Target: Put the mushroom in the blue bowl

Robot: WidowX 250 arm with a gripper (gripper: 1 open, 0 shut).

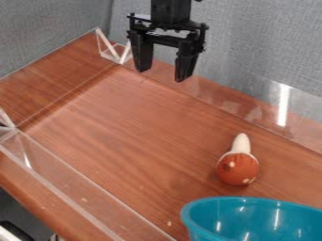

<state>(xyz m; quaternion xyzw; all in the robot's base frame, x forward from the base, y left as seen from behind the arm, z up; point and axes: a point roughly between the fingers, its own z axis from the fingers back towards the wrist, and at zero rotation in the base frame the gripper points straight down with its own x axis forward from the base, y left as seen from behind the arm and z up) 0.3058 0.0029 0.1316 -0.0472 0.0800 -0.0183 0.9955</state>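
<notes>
The mushroom [236,164] lies on its side on the wooden table at the lower right, its red-orange cap toward me and its cream stem pointing away. Just below it, the blue bowl [255,221] sits at the bottom right corner, partly cut off by the frame edge, with nothing visible inside. My gripper [165,72] hangs at the back of the table near the far wall, pointing down, open, with nothing between its black fingers [184,67]. It is far from both the mushroom and the bowl.
Clear acrylic walls [51,169] run along the left and front edges, and another clear panel [292,102] stands at the back right. A grey textured wall [251,38] rises behind. The wooden tabletop [120,122] stretches between gripper and mushroom.
</notes>
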